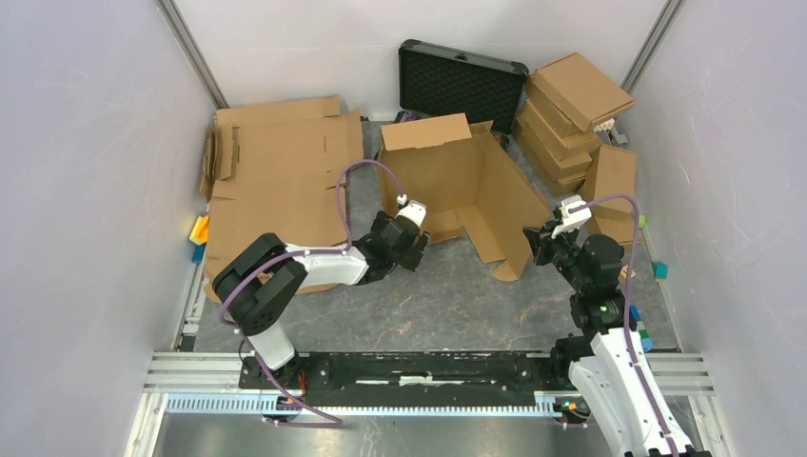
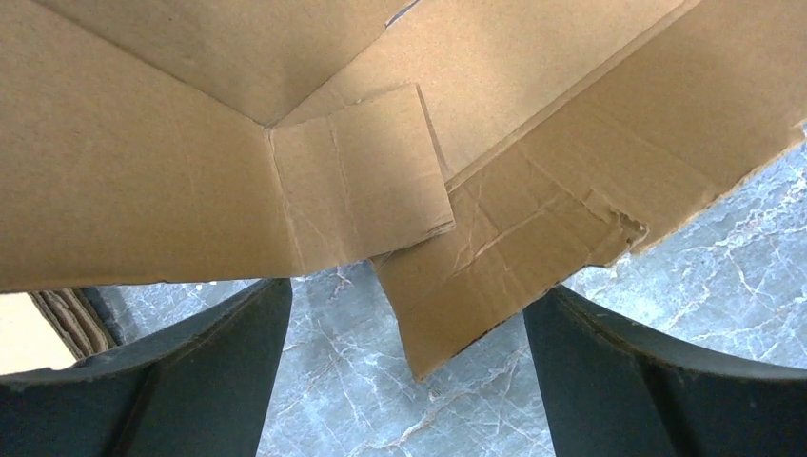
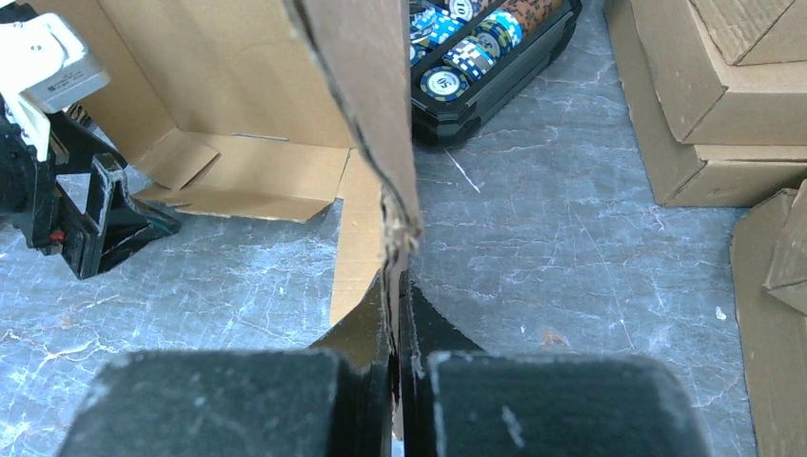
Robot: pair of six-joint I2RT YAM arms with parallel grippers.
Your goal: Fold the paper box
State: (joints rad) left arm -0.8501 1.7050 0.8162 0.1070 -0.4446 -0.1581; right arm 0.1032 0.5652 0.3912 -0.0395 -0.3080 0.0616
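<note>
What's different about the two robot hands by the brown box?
The left gripper has its jaws wide open; the right gripper has its jaws shut. The left gripper grips nothing, a flap of the paper box just lying between its jaws; the right gripper pinches the edge of the box's upright side panel. Both are black and work on the same box.

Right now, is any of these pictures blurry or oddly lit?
Top view: evenly lit and sharp across the paper box. Left wrist: bright patch on the box, left fingers dark silhouettes. Right wrist: right fingers blurred up close, table beyond sharp.
</note>
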